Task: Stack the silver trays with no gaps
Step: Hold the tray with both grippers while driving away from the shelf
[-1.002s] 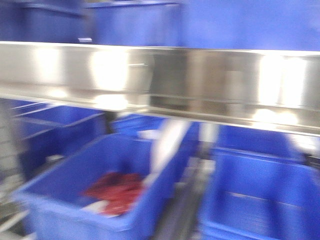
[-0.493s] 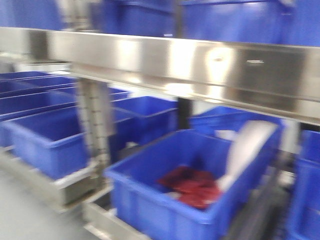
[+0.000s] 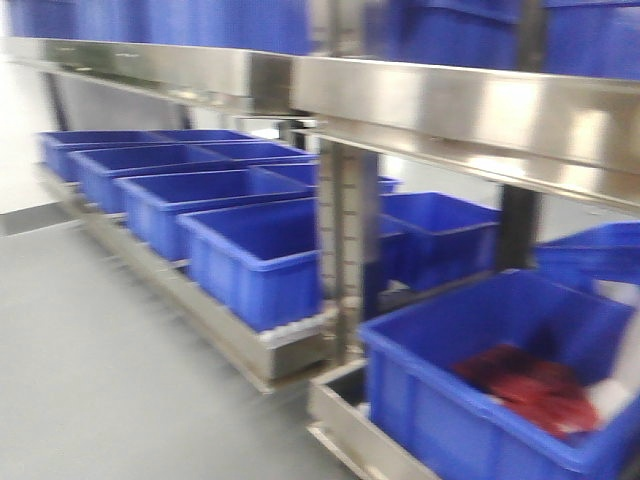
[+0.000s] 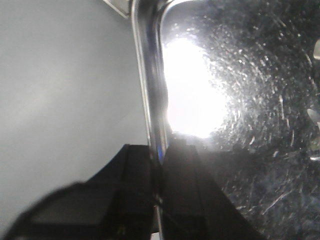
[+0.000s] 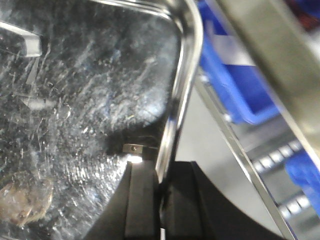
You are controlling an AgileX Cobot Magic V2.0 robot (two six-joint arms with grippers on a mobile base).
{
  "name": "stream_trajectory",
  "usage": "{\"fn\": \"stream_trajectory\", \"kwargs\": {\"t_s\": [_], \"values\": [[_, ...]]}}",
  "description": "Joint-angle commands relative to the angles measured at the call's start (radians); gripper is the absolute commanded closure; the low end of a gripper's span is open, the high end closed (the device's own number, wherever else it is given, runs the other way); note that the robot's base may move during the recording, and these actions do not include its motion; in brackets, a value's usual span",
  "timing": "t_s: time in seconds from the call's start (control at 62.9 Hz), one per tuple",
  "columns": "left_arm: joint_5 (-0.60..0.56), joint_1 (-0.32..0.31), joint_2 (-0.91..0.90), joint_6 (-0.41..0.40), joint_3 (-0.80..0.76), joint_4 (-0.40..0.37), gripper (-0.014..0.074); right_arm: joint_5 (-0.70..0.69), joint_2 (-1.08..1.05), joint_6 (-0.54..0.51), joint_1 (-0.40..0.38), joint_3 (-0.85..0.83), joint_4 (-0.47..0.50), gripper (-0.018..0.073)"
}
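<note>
A silver tray fills both wrist views, its scratched shiny bottom facing the cameras. In the left wrist view my left gripper [image 4: 159,150] is shut on the tray's left rim [image 4: 147,75], with a bright glare on the tray's bottom [image 4: 260,125]. In the right wrist view my right gripper [image 5: 160,172] is shut on the opposite rim [image 5: 182,75], and the scratched tray bottom [image 5: 85,100] spreads to the left. The front view shows neither the tray nor the grippers.
Steel shelving [image 3: 440,100] runs across the front view, with a row of blue bins [image 3: 250,250] on its low shelf. The nearest bin [image 3: 470,400] holds red material [image 3: 530,385]. Grey floor [image 3: 100,370] lies to the left. Blue bins [image 5: 240,85] and a steel rail [image 5: 265,50] appear right of the tray.
The front view has swept left: the bin with red material shifted from centre to the lower right, and the long bin row and grey floor came into view.
</note>
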Motion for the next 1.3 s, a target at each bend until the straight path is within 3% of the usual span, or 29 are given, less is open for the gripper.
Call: {"fn": "stream_trajectory", "kwargs": {"t_s": [0.0,0.955,1.289], "values": [[0.065,0.000,-0.040,0.014,-0.023,0.052,0.0644,-0.045,-0.038,-0.025,-0.001,-0.029,-0.026,0.0501],[0.063,0.000,-0.040,0.014,-0.023,0.026,0.0643,-0.045,-0.038,-0.025,-0.001,-0.029,-0.026,0.0501],[0.058,0.000,-0.040,0.014,-0.096,0.028,0.0643,-0.045,-0.038,-0.025,-0.001,-0.029,-0.026,0.0501]]}}
